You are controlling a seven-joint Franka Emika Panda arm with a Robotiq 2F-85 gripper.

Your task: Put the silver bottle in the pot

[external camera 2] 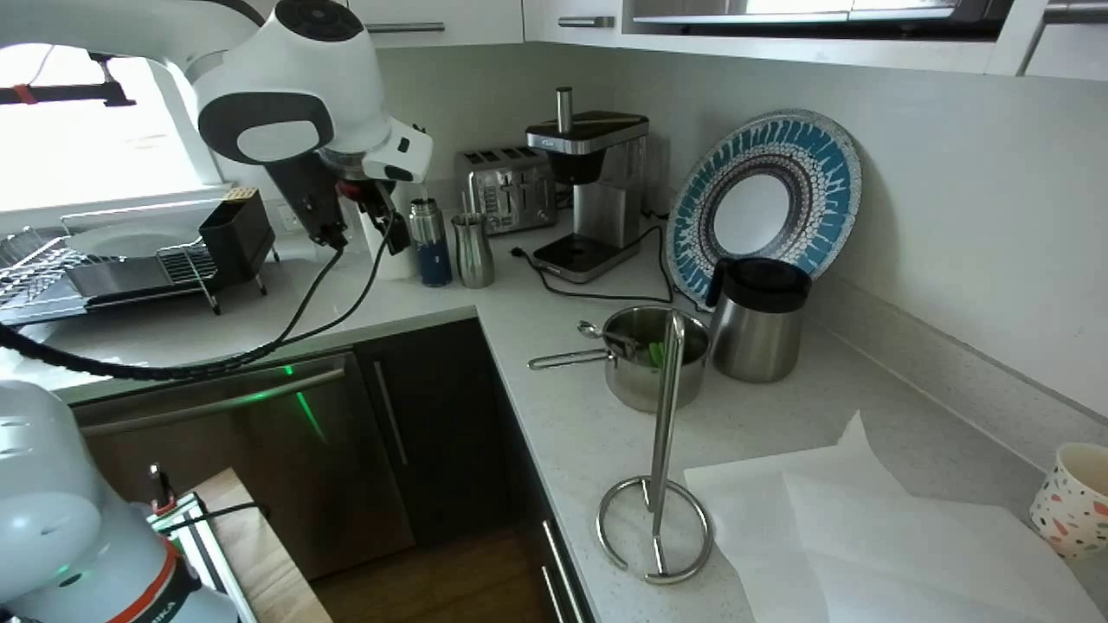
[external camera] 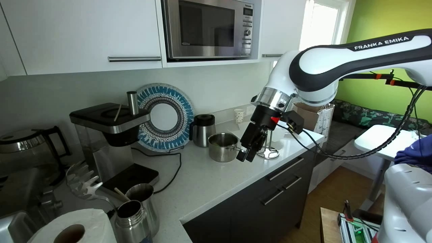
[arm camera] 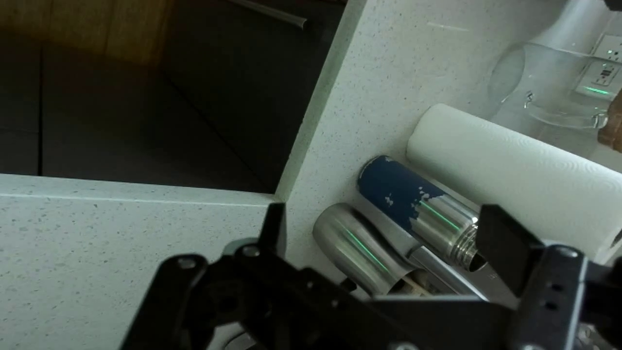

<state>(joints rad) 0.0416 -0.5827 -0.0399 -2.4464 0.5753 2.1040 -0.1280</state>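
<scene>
Two upright metal vessels stand side by side on the counter. The plain silver bottle (external camera 2: 473, 251), waisted and flaring out at the top, also shows in the wrist view (arm camera: 357, 248) and in an exterior view (external camera: 153, 211). Beside it is a silver bottle with a threaded neck and blue lower part (external camera 2: 430, 247) (arm camera: 408, 199) (external camera: 130, 222). The low steel pot (external camera: 221, 150) (external camera 2: 640, 385) stands further along the counter with a utensil and something green in it. My gripper (arm camera: 384, 223) is open and empty, above and apart from both vessels; it shows in both exterior views (external camera: 246, 155) (external camera 2: 365, 240).
A paper roll (arm camera: 510, 170) stands against the blue-based bottle's side. A coffee maker (external camera 2: 606, 190), toaster (external camera 2: 506, 186) and steel jug (external camera 2: 762, 337) stand behind. A wire-ring stand (external camera 2: 662, 484) is near the pot. A dish rack (external camera 2: 173, 268) is at left. The counter has an inner corner edge (arm camera: 286, 187).
</scene>
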